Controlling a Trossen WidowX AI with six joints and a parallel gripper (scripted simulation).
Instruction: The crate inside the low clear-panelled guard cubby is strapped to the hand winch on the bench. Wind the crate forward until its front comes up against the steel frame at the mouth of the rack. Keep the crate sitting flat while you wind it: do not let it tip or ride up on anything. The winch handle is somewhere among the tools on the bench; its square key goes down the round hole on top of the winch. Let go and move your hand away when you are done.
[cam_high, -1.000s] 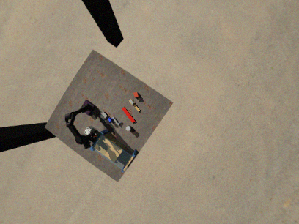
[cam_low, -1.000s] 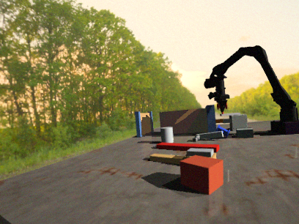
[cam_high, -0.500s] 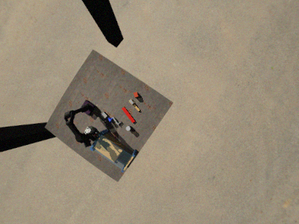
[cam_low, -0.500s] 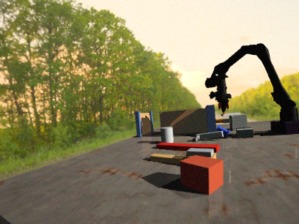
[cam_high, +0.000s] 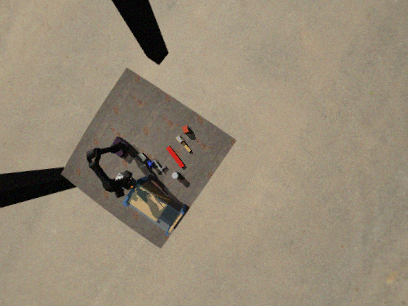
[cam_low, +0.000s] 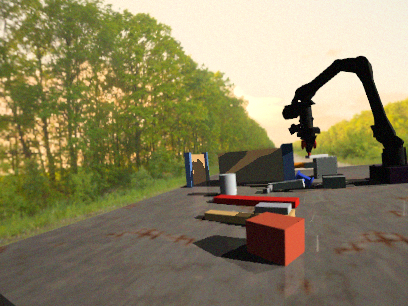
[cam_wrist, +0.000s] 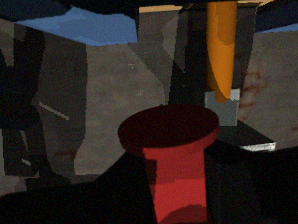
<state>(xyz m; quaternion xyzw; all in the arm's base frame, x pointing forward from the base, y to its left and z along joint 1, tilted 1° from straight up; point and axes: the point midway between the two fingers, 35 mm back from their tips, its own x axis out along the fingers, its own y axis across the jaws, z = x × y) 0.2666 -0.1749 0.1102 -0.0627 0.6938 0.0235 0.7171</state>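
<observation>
"Rust-marked grey bench (cam_high: 107, 117) (cam_low: 165, 260) — any writing?"

"None legible. The pincer (cam_low: 309, 153) is closed partway on a red knob (cam_wrist: 175, 185); its lower end is cut off."

"The crate?"

"Perhaps inside the cubby (cam_high: 150, 202) (cam_low: 250, 167) — shadows blur it."

In the exterior view, a block (cam_low: 274, 239) (cam_high: 186, 129) sits lower right of centre on the bench (cam_low: 150, 265) (cam_high: 120, 107). Behind it lie two bars, one beyond the other; farther back, a cylinder (cam_low: 228, 184) (cam_high: 175, 175) stands before the guard cubby (cam_low: 250, 167) (cam_high: 147, 202). The arm's base (cam_low: 387, 173) (cam_high: 119, 145) is at right.
</observation>
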